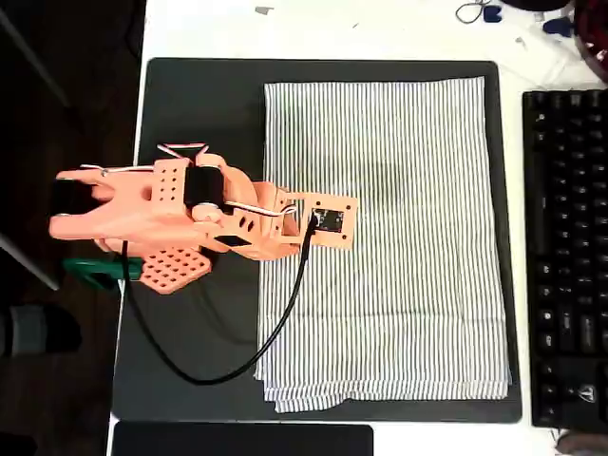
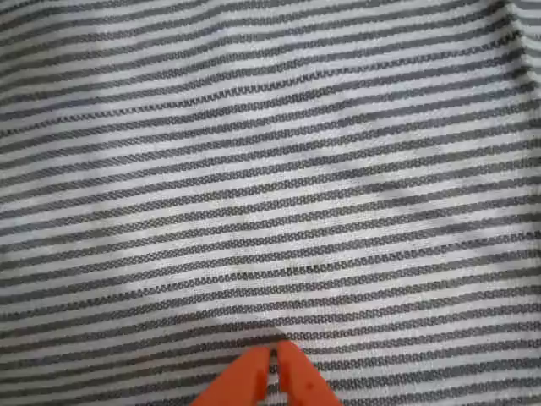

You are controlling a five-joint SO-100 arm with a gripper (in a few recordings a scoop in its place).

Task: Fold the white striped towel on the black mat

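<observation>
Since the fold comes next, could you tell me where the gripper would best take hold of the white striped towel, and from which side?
Probably at a corner of the white striped towel, such as the lower left one in the overhead view, where layered edges lie loose on the black mat. Come down from above and pinch the edge. The gripper, fingertips together, now sits over flat mid-cloth, which offers nothing to pinch.

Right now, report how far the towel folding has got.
Done: the white striped towel lies flat on the black mat, with layered edges along its bottom, so it may already be folded. In hand: the gripper, fingers together, sits low over the cloth without holding it. Left: grabbing an edge and folding it over.
</observation>
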